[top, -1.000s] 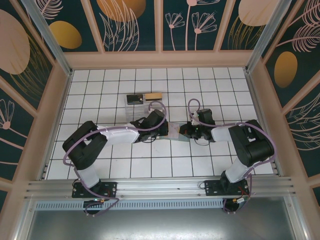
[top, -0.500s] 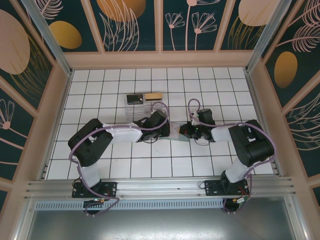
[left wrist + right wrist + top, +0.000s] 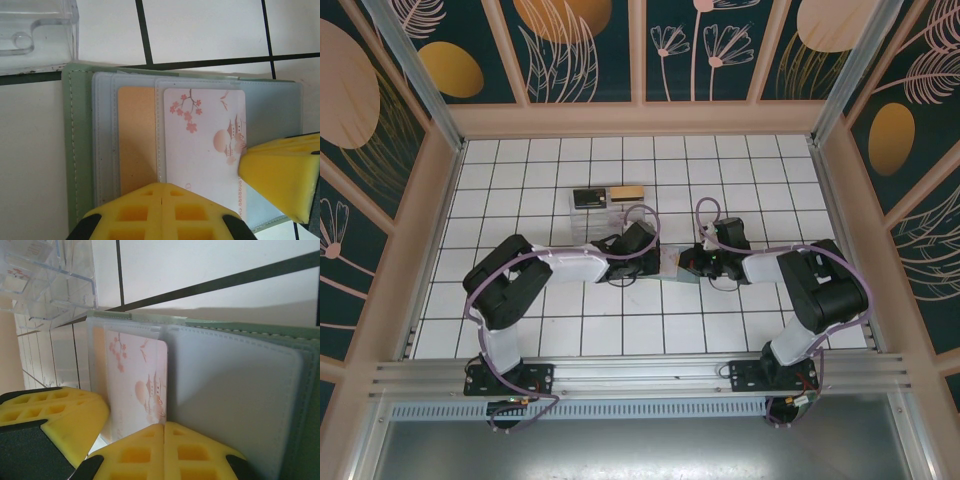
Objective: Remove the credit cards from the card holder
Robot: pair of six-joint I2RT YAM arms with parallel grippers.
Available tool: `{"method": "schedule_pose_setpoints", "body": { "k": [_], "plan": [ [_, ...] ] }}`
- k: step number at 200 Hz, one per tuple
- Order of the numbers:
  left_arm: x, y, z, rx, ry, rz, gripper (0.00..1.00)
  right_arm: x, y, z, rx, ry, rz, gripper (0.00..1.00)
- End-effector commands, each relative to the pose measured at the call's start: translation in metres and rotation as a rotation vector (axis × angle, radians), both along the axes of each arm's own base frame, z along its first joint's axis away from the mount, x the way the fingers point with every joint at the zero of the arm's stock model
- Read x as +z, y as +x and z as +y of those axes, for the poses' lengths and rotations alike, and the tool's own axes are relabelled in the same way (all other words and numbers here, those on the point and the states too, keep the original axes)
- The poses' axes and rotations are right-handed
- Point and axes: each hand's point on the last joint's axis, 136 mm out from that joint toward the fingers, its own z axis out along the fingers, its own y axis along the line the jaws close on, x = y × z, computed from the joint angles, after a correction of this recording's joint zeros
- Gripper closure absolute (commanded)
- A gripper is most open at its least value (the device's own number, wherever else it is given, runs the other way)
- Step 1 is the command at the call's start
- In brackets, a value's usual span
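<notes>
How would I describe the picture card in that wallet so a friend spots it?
Near the middle of the white tiled table lies an open grey-green card holder. In its clear pockets, beside a plain tan-gold card, sits the pale card. Unlike its neighbour, it is printed with pink blossoms and a round sun.

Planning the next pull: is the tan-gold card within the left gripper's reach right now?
Likely yes: the shut left gripper sits at the tan-gold card, though a clear sleeve partly covers it.
</notes>
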Motion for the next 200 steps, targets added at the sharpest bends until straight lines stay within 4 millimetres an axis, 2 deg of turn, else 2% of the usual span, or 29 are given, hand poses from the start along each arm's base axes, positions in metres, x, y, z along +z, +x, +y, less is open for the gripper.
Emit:
{"method": "schedule_pose_setpoints", "body": {
  "k": [1,51,77,200],
  "plan": [
    [-0.016,-0.003,0.009,0.007,0.077,0.039,1.00,-0.007,-0.004,-0.002,-0.003,-0.020,0.016,0.98],
    [-0.042,-0.011,0.036,0.042,0.230,0.089,1.00,-0.009,-0.005,-0.004,-0.004,-0.028,0.019,0.98],
    [-0.051,-0.015,0.042,0.049,0.256,0.104,1.00,-0.013,-0.007,-0.008,-0.011,-0.043,0.025,0.98],
    [-0.051,-0.014,0.042,0.061,0.244,0.101,1.00,-0.017,-0.015,-0.028,-0.040,-0.075,0.038,1.00]
  ]
}}
